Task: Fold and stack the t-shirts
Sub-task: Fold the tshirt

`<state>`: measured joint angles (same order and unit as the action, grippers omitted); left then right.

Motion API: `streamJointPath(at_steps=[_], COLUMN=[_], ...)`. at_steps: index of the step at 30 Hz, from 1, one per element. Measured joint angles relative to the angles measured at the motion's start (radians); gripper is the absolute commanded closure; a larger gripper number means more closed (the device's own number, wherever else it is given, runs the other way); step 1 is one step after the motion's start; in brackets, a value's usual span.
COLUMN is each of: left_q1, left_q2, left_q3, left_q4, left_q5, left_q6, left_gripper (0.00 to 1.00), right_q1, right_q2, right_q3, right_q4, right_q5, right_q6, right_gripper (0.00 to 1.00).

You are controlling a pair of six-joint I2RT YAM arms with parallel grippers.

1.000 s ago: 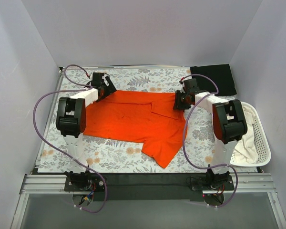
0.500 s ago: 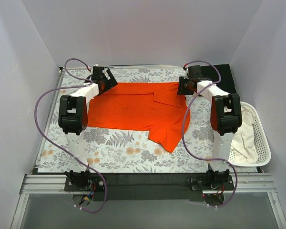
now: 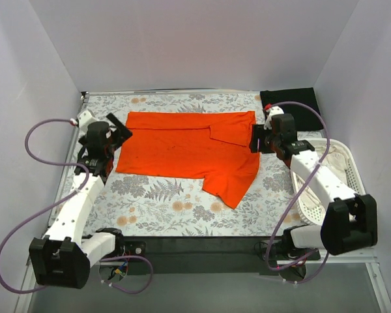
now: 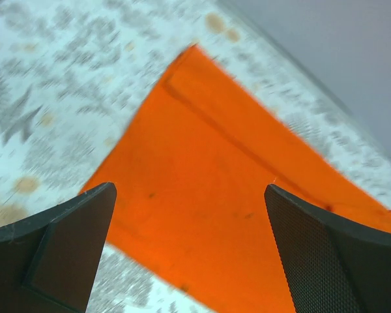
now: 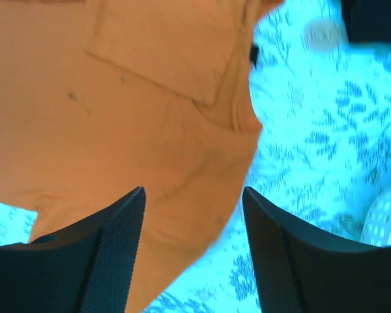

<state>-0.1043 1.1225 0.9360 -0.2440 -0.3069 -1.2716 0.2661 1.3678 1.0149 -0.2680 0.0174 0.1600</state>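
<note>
The orange t-shirt [image 3: 182,147] lies spread flat on the floral table, with one sleeve folded in near the right edge and a flap hanging toward the front right. The black t-shirt [image 3: 293,107] lies folded at the back right corner. My left gripper [image 3: 120,128] is open and empty just off the orange shirt's left edge; in the left wrist view [image 4: 189,192] the shirt [image 4: 234,189] shows between the fingers. My right gripper [image 3: 255,140] is open and empty at the shirt's right edge; the right wrist view [image 5: 193,193] shows the shirt [image 5: 117,117] below it.
A white slatted basket [image 3: 358,195] holding pale cloth stands at the right edge, beside my right arm; its corner shows in the right wrist view [image 5: 386,222]. Grey walls enclose the table on three sides. The floral tablecloth [image 3: 163,208] lies in front of the shirt.
Both grippers let go of the orange shirt's far corners and drew back and outward to its sides. The shirt now lies flatter and farther back on the table.
</note>
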Motion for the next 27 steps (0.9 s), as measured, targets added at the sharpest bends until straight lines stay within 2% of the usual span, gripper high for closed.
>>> streamJointPath(at_steps=[3,6,9,10,15,18,21,27], left_q1=[0.018,0.034,0.045,0.048,0.066,0.077,0.084,0.089], left_q2=[-0.073,-0.065,-0.05,-0.043,0.053,0.111,0.168,0.278], left_q3=[-0.125,-0.21,-0.252,-0.255,-0.259,-0.259,-0.259,-0.257], left_q4=[-0.065,-0.131,-0.172,-0.174,-0.151,-0.133,-0.115,-0.103], left_q5=[-0.03,-0.042,-0.047,-0.048,-0.047,-0.043,-0.044,-0.045], left_q6=[-0.017,-0.035,-0.05,-0.053,-0.083,-0.106,-0.125,-0.148], left_gripper=[0.09,0.1,0.11,0.12,0.15,0.19,0.23,0.36], right_q1=[-0.003,-0.004,-0.004,-0.004,-0.004,-0.004,-0.004,-0.004], right_q2=[-0.106,-0.205,-0.305,-0.335,-0.406,-0.416,-0.425,-0.446], right_q3=[-0.122,-0.204,-0.262,-0.277,-0.338,-0.372,-0.394,-0.409], right_q4=[-0.022,-0.042,-0.047,-0.047,-0.039,-0.037,-0.039,-0.037], right_q5=[0.014,0.018,0.013,0.009,-0.02,-0.028,-0.028,-0.029], right_q6=[0.001,0.002,0.02,0.027,0.06,0.074,0.082,0.096], right_gripper=[0.31,0.25,0.02,0.02,0.02,0.09,0.21,0.38])
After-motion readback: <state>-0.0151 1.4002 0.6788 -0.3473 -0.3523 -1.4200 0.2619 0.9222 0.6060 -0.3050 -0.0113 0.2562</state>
